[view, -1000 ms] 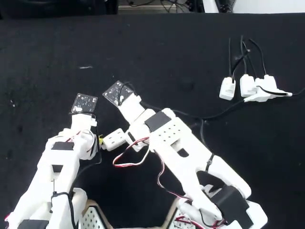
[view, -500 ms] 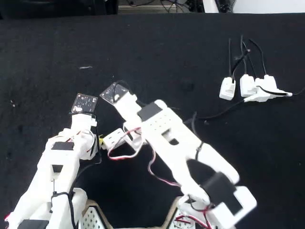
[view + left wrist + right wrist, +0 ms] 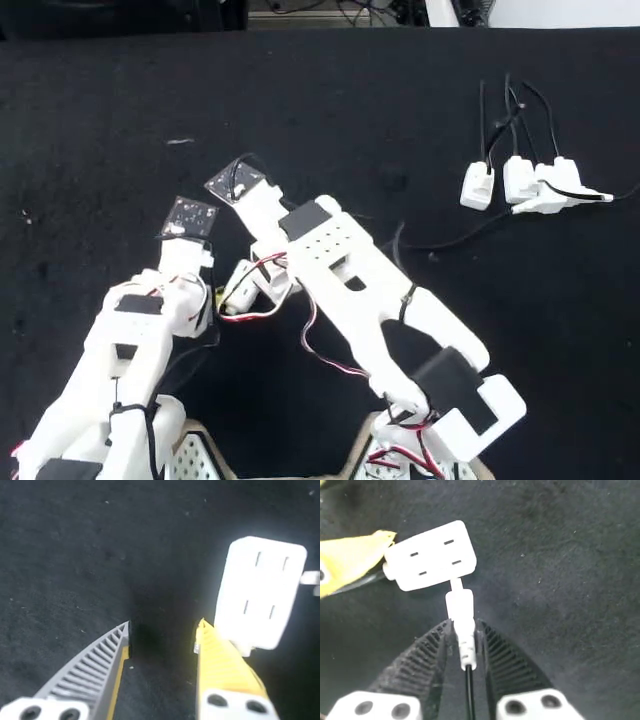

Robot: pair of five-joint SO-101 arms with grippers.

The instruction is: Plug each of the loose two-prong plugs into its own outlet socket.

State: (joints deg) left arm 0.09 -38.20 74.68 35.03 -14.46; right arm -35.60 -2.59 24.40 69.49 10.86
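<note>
Plug (image 3: 461, 607), white, is pinched between the right arm's jaws, its black cord (image 3: 468, 690) trailing back between them. Its front end meets the side of the white outlet block (image 3: 431, 555) just ahead of their tips. Left arm's jaws stand spread, the block just off the yellow one's tip, outside the gap, on the black counter (image 3: 350, 100).
</note>
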